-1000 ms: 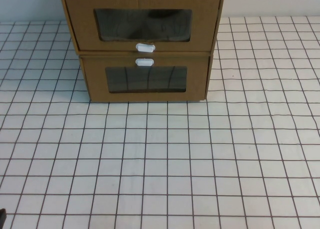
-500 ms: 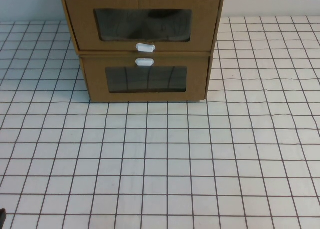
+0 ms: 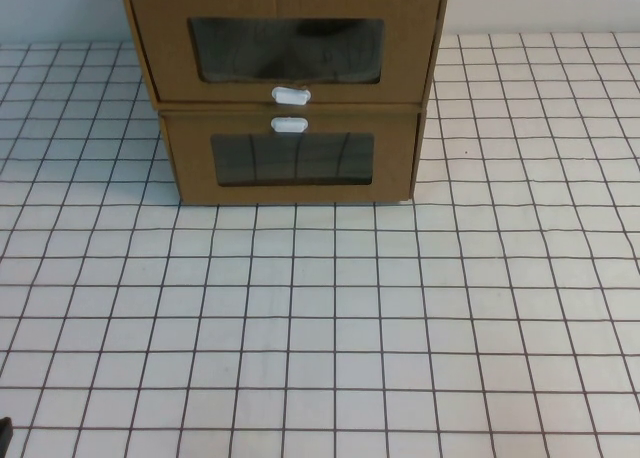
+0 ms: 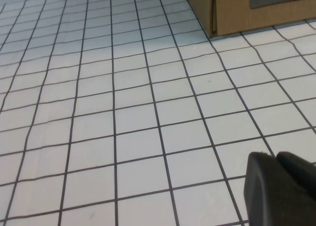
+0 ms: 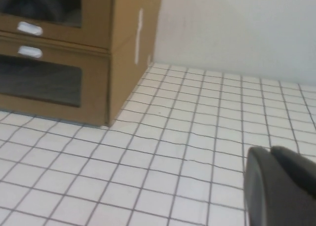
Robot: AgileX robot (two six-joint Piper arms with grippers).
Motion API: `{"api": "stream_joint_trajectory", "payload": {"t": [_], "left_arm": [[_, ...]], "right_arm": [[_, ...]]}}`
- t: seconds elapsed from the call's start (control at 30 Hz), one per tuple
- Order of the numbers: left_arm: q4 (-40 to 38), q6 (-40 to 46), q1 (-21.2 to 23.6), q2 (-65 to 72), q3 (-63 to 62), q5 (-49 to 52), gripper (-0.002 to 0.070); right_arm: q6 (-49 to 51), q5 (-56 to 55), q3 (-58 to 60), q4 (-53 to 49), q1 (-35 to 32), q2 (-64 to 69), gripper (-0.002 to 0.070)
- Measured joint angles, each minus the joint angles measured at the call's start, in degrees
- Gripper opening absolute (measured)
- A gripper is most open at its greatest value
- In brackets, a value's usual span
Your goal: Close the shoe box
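Nothing moved: shoe box [image 3: 285, 48] juts out; left claw [image 4: 281, 189], right claw [image 5: 279, 186] grip unclear

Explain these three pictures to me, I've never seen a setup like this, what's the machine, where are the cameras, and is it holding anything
This is a two-armed robot at a table with a white grid cover. The wide picture comes from a raised camera on the robot's side, looking down. The other two come from cameras on each arm's wrist.

At the far end stand two stacked cardboard drawers with clear windows. The upper one, the shoe box, has its white tab below the window. The lower drawer has its tab above the window.

The dark shape in the corner of the left wrist picture is the left gripper; the one in the right wrist picture is the right gripper. Both are over bare table, away from the boxes. Nothing shows in either gripper.
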Motion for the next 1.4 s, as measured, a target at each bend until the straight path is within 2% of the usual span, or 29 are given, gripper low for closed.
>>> {"api": "stream_joint_trajectory", "payload": {"t": [0.17,0.3,0.47,1.4], "left_arm": [[0.0,0.0,0.0,0.0,0.0,0.0,-0.0002],[0.0,0.0,0.0,0.0,0.0,0.0,-0.0003],[0.02,0.0,0.0,0.0,0.0,0.0,-0.0003],[0.12,0.0,0.0,-0.13,0.0,0.13,-0.0002]], "right_arm": [[14.15,-3.13,5.02,-11.15,0.0,-0.5,-0.0015],[18.75,-5.83,11.26,-13.24,0.0,-0.5,-0.0015],[19.62,-6.68,16.44,-13.6,0.0,-0.5,-0.0015],[19.75,-8.21,16.54,-13.6,0.26,-0.5,-0.0015]]}}
